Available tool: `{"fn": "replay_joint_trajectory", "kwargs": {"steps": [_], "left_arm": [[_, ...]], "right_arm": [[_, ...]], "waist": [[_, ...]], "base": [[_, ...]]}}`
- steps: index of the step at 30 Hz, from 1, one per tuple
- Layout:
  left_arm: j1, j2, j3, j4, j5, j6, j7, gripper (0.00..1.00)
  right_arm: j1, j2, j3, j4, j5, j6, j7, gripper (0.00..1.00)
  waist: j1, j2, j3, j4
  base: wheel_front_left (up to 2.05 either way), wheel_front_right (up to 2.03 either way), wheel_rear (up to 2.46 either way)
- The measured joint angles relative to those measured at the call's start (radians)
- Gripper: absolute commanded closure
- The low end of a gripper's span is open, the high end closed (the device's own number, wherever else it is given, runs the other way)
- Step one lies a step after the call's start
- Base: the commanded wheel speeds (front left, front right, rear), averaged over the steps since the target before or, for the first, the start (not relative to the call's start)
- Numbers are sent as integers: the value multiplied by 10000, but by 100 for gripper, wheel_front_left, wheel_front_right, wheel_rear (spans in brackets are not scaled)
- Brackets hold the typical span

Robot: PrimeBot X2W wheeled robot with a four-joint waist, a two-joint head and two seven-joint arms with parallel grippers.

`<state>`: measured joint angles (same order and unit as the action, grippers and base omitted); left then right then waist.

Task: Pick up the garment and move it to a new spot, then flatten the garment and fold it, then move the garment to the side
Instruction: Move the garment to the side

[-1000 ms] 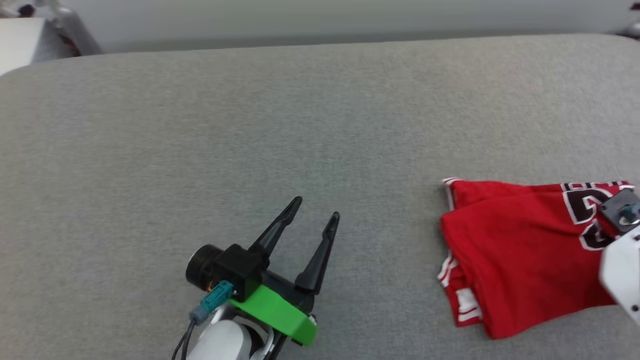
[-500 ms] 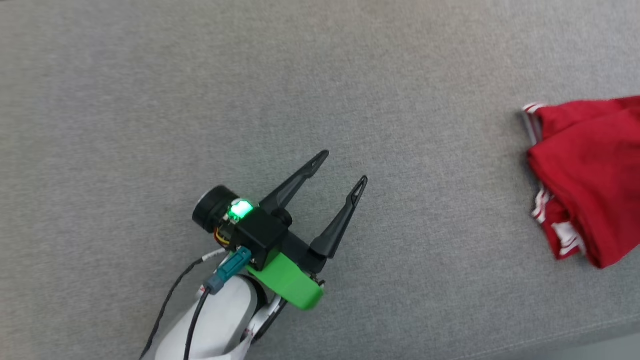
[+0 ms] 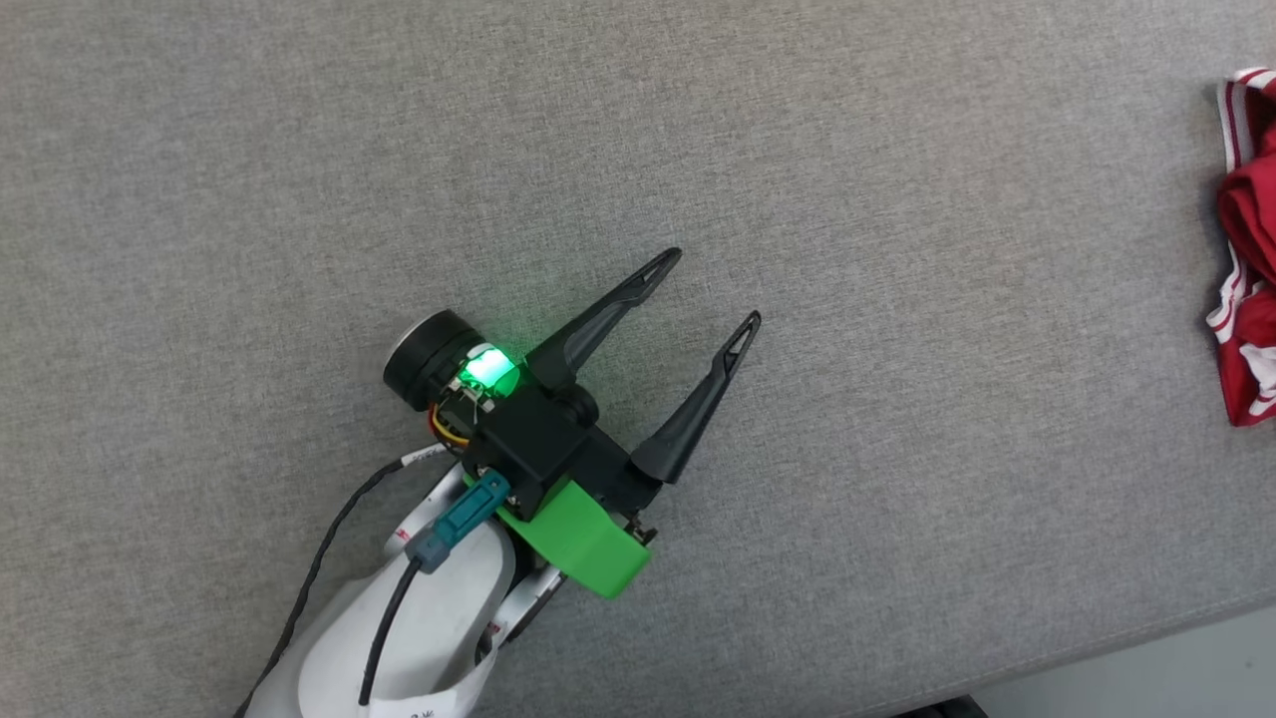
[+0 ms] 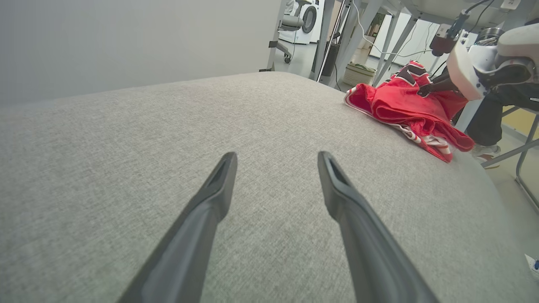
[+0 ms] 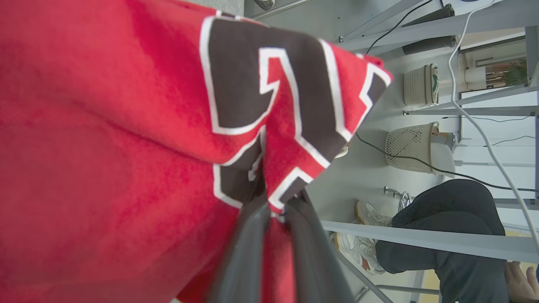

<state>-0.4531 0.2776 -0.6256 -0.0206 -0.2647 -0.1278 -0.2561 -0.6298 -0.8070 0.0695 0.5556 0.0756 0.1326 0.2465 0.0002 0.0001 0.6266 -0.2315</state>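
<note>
Garment (image 5: 126,126) pinched at lettering by right hand (image 5: 278,204); left hand (image 3: 709,289) spread, well apart from it.

The garment (image 4: 400,107) is a red jersey with red-and-white striped trim and black lettering edged in white, bunched in loose folds. It lies at the right-hand edge of the grey padded surface (image 4: 168,139). Its lettered part is raised and pinched in the right claw (image 5: 280,205).

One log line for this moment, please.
left gripper: open, empty | right gripper: shut on shirt | shirt: bunched near cushion edge
</note>
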Motion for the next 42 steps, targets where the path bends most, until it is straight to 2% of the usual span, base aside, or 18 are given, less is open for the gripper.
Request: {"fn": "replay_joint_trajectory", "kwargs": {"steps": [3, 4, 5, 16, 24, 30, 34, 36, 42], "left_arm": [[-20, -15, -67, -61, 0, 0, 0, 0], [-28, -65, -77, -75, 0, 0, 0, 0], [-28, -88, -77, -65, 0, 0, 0, 0], [278, -456, 186, 232, -259, 0, 0, 0], [1529, -644, 1193, 573, -462, 0, 0, 0], [2261, -796, 2602, 652, -456, 0, 0, 0], [2628, -1039, 3482, 504, -316, 0, 0, 0], [2735, -976, 3572, 489, 219, 0, 0, 0], [3214, -1381, 4004, 522, 474, 0, 0, 0]], "right_arm": [[-244, 209, -217, 330, -301, 0, -213, 100], [-446, 343, -462, 606, -579, 0, -326, 16], [-502, 418, -571, 673, -667, 0, -382, 0], [-489, 780, -805, 466, -1116, 0, -855, 0], [114, 1131, -355, -826, -150, -2, -1106, 0], [996, 1983, -314, -2336, 570, -2, -1336, 0], [1737, 2573, -485, -3292, 589, -2, -1745, 0], [2205, 3078, -671, -3712, 629, -4, -1912, 0], [3600, 4660, -1085, -4884, 848, -4, -2677, 0]], "waist": [[0, 0, 148, 46], [0, 0, 156, 156], [0, 0, 127, 186], [-1, 0, -904, 410], [-2, 0, -2194, 678], [-2, 0, -3259, 970], [-3, -1, -3933, 1221], [-2, -1, -4238, 1378], [-3, -1, -4861, 1968]], "base": [[0, 0, 0], [0, 0, 0], [0, 0, 0], [0, 0, 0], [0, 0, 0], [0, 0, 0], [0, 0, 0], [0, 0, 0], [0, 0, 0]]}}
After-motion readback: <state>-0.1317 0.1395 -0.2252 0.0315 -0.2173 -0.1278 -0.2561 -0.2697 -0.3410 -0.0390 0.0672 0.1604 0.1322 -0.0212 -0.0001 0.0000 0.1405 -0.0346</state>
